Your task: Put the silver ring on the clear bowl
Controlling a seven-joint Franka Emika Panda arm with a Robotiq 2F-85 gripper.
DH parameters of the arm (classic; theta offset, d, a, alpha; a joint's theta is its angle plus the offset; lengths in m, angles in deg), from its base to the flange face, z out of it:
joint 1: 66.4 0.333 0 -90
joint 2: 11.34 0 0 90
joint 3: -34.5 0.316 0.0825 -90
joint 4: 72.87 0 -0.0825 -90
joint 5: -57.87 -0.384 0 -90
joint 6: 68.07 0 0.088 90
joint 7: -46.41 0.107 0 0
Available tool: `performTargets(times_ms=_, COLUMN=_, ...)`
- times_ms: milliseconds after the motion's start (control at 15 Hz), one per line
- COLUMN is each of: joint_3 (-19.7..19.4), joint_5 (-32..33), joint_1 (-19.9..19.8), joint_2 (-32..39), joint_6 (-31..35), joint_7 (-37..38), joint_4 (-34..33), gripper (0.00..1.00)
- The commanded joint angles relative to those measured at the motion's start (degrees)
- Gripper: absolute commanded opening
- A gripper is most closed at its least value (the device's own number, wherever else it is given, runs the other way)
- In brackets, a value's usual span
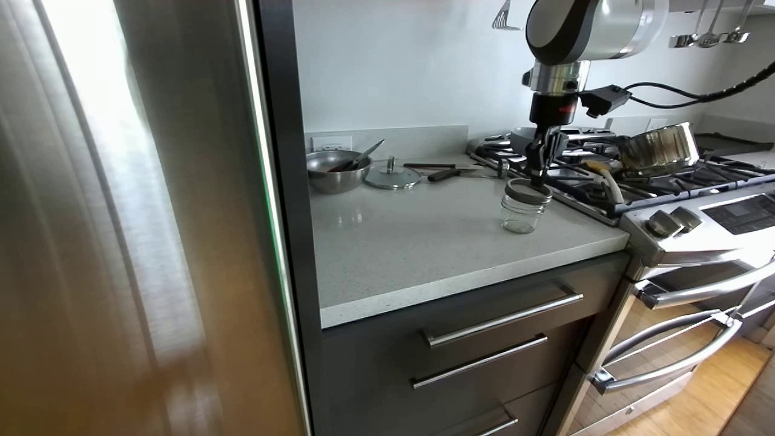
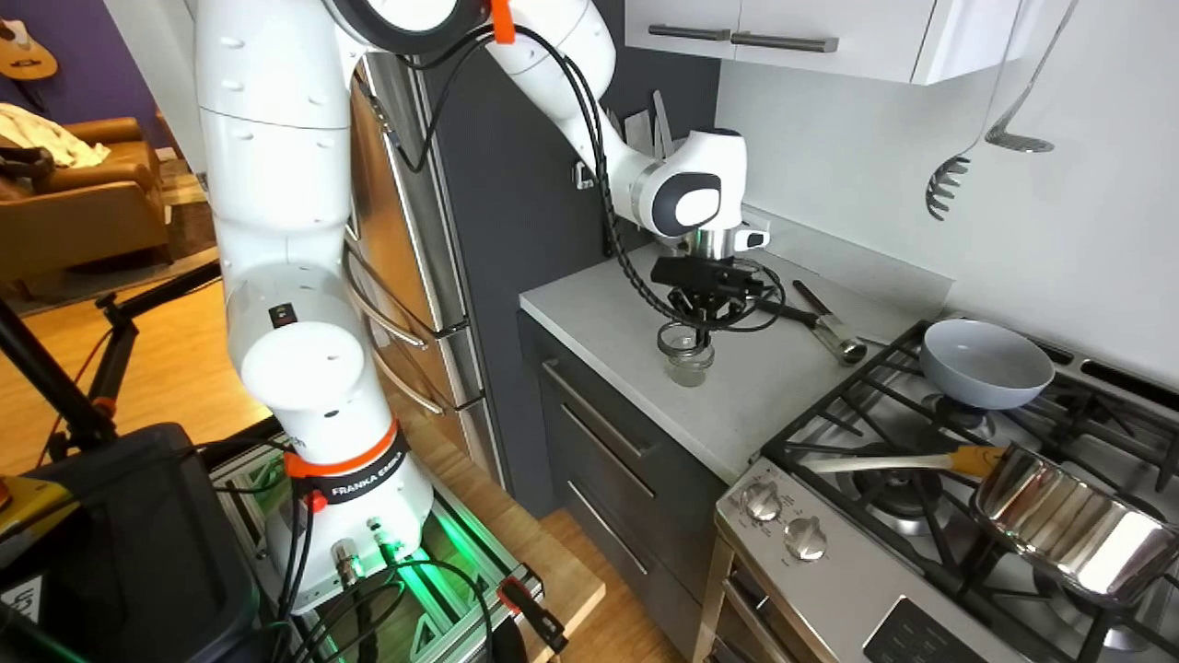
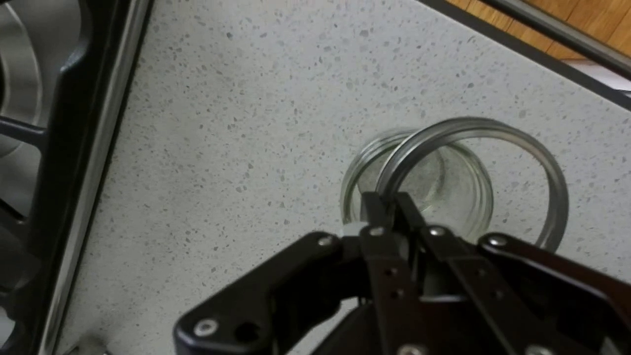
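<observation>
- Pinching the silver ring point(image 3: 473, 126) by its left edge with the gripper point(image 3: 389, 199), with jaws drawn in close around the thin band, lower middle of the wrist view.
- Can see the clear bowl point(image 1: 521, 217) standing upright on the desk point(image 1: 418, 236), right of centre in an exterior view.
- Holding the silver ring roughly level, shifted to the right of the clear bowl in the wrist view and overlapping part of its mouth.
- Seen at the clear bowl's top in both exterior views; cannot tell whether touching the rim or just above.
- Can make out a steel bowl point(image 1: 333, 181) with a utensil point(image 1: 363, 156) leaning in it, left of centre in an exterior view, and just beside it a glass lid point(image 1: 392, 177).
- Right of the glass lid, can see a black-handled tool point(image 1: 445, 175) lying on the desk.
- On the right side of an exterior view, can see the stove point(image 2: 847, 571) bearing a pale pan point(image 2: 986, 359), a tilted shiny pot point(image 2: 1073, 529) and a yellow-ended utensil point(image 2: 884, 463).
</observation>
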Motion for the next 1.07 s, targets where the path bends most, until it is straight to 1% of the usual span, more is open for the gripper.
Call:
performTargets(times_ms=0, joint_3=0.0, joint_5=-1.5, joint_1=-1.1, joint_2=-0.1, joint_6=1.4, joint_7=-0.1, joint_4=1.3, gripper=0.02)
performTargets(times_ms=400, joint_3=0.2, joint_5=-4.0, joint_1=-2.0, joint_2=0.7, joint_6=1.0, joint_7=0.0, joint_4=0.6, gripper=0.02)
performTargets(times_ms=1000, joint_3=0.1, joint_5=-5.7, joint_1=-2.7, joint_2=1.6, joint_6=0.6, joint_7=0.6, joint_4=-0.6, gripper=0.02)
